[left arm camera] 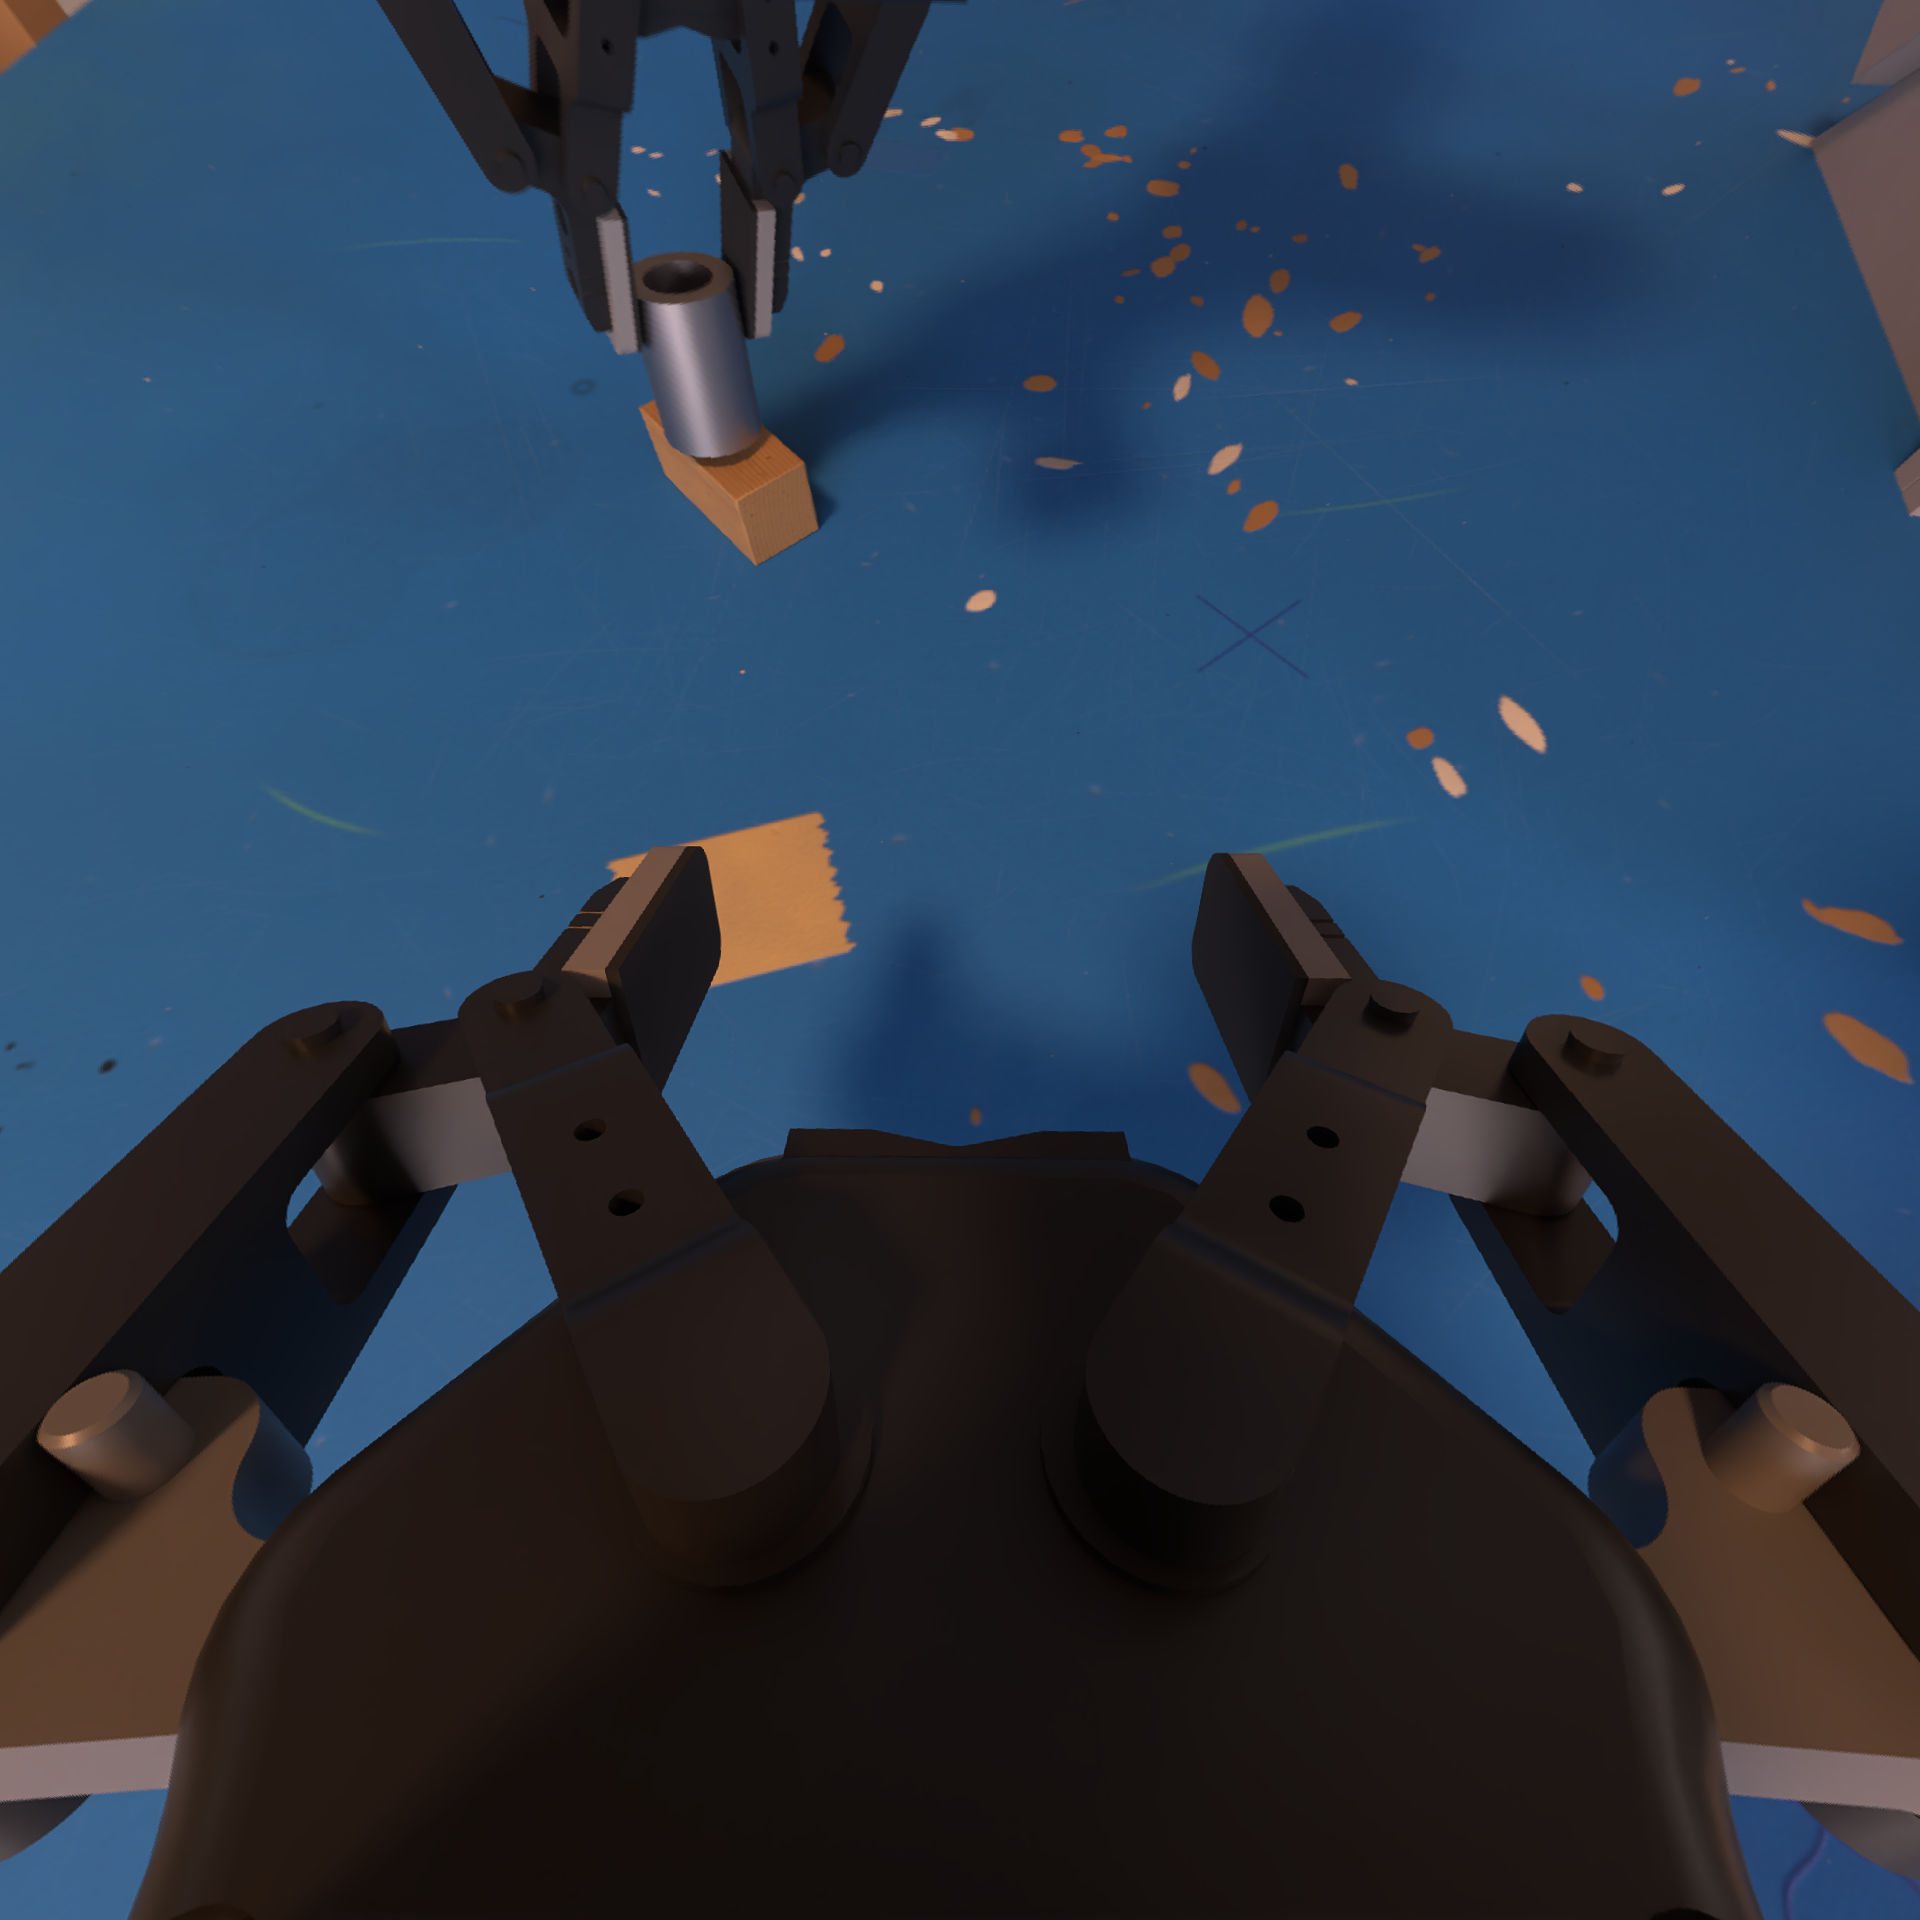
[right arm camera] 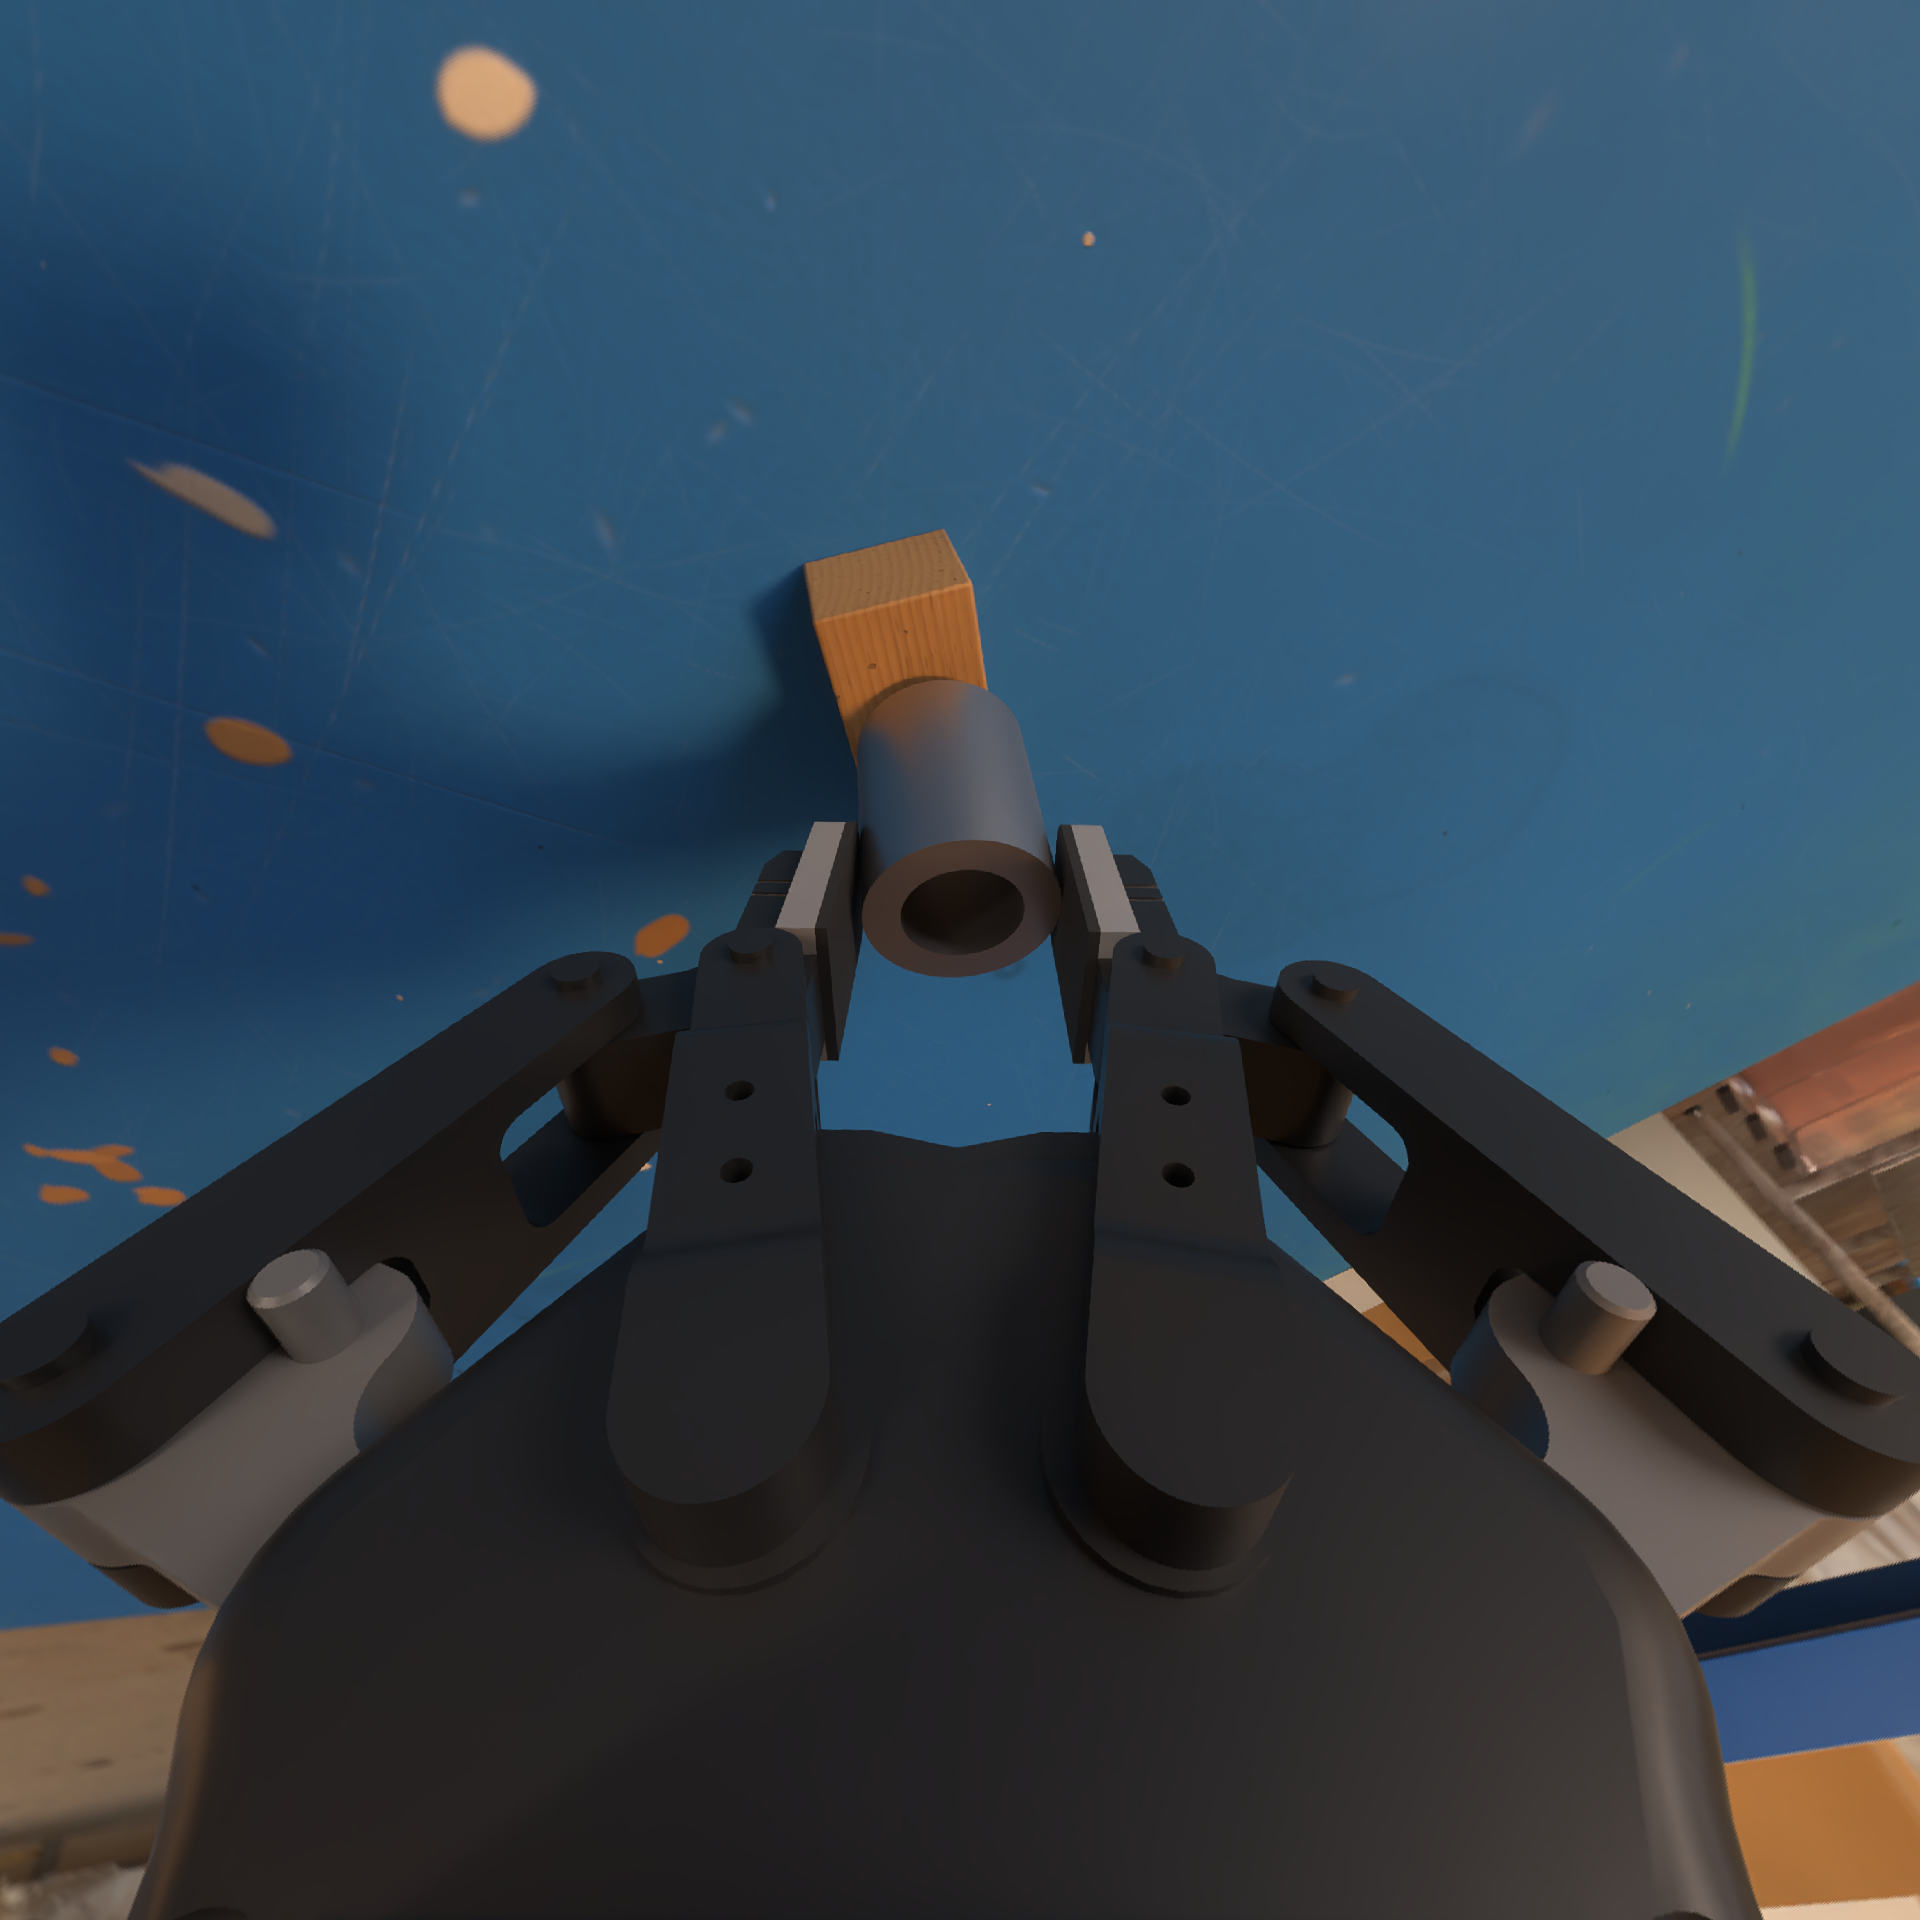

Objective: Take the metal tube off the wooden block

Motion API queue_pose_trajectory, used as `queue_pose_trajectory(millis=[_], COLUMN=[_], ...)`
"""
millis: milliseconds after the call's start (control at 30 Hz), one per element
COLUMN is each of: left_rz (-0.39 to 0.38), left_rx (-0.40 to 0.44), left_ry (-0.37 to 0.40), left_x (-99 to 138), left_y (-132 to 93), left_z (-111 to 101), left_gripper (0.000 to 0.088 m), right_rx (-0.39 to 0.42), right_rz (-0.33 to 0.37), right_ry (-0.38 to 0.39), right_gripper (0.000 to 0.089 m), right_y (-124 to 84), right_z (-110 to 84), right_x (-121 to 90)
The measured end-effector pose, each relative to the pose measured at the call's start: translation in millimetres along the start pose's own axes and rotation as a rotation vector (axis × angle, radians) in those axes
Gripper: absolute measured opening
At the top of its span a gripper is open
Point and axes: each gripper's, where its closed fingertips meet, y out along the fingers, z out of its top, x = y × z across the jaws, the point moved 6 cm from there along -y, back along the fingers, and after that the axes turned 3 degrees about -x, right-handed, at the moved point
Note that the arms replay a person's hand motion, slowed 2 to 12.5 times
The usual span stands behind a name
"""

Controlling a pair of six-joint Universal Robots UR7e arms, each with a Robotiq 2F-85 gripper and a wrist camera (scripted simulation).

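Your left hand [left arm camera: 956, 914] is matte black over a rounded, domed palm housing; each finger carries two small round holes along its shank and ends in a flat rectangular pad with a pale grey backing strip; the outer links are long black bars with slotted cut-outs, pinned by grey cylindrical pivots; your right hand [right arm camera: 956, 935] shows the same build, its pad backings lighter grey.

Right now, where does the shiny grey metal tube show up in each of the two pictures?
Left wrist view: grey metal tube stands upper left, far off, between the right tool's fingers.
Right wrist view: the tube sits at centre, close, open end toward the camera.
Shared landmark: the orange wooden block beneath it.
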Motion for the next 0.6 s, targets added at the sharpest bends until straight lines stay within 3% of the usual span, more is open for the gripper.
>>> queue_pose_trajectory(millis=[300,600], left_rz=[-0.058,-0.069], left_rx=[-0.021,-0.08], left_ry=[-0.041,-0.059], left_x=[8.5,13.0], left_y=[18.3,34.2], left_z=[3.3,3.2], left_gripper=[0.0825,0.0854], right_rx=[0.068,0.201], right_rz=[-0.08,-0.155], right_ry=[0.255,0.598], right_gripper=[0.0334,0.0334], right_y=[-12.0,-32.4], right_z=[-7.8,-13.5], right_x=[-4.2,-13.1])
